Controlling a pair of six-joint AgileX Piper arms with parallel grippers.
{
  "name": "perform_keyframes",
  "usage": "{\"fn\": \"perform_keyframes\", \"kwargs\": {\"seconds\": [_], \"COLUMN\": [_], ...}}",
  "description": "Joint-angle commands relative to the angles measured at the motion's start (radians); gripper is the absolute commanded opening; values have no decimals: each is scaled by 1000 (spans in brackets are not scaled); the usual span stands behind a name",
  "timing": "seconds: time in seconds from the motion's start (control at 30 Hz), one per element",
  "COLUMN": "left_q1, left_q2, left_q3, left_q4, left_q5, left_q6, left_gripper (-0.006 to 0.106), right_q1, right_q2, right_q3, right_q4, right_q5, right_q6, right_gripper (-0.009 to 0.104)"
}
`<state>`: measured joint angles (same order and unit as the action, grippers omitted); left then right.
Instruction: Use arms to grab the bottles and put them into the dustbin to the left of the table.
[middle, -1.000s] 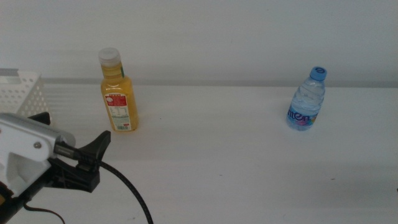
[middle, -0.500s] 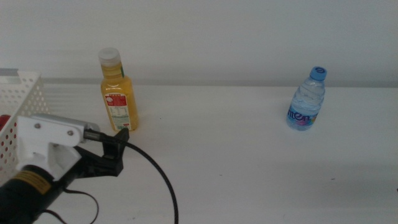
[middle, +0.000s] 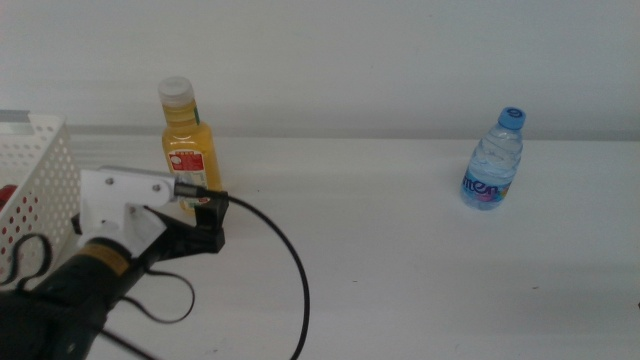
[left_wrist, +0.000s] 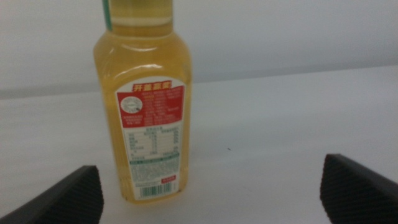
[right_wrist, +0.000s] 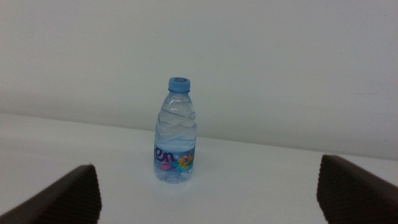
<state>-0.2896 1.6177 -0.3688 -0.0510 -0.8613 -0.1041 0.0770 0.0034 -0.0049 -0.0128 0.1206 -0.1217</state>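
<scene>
Left gripper (left_wrist: 208, 186) I see spread wide and empty just before the juice bottle (left_wrist: 147, 106) on the counter (middle: 400, 240), right gripper (right_wrist: 208, 190) likewise open toward the water bottle (right_wrist: 175, 132).

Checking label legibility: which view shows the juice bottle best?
The left wrist view: the juice bottle fills the frame, label readable, between open fingers. The middle view shows it small, its base behind the left gripper. The right wrist view misses it.

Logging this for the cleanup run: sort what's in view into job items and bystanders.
Job items:
- juice bottle, left claw open near it
- water bottle
- dustbin, something red inside
- right claw, open, waiting

Bystanders:
- none seen; table only
</scene>
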Motion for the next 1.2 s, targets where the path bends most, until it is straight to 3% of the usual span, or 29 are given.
{"fn": "perform_keyframes", "kwargs": {"seconds": [0.0, 0.6, 1.17], "left_q1": [-10, -10, -10], "left_q2": [48, 156, 225], "left_q3": [-38, -137, -187], "left_q4": [-34, -143, -167], "left_q5": [-17, -50, -69], "left_q6": [-1, 54, 53], "left_gripper": [94, 94, 94], "right_q1": [-8, -8, -8], "right_q2": [-39, -39, -39], "right_q3": [43, 43, 43], "right_q4": [-6, -6, -6], "right_q5": [-7, -7, -7], "right_q6": [-7, -7, -7], "right_gripper": [93, 93, 93]}}
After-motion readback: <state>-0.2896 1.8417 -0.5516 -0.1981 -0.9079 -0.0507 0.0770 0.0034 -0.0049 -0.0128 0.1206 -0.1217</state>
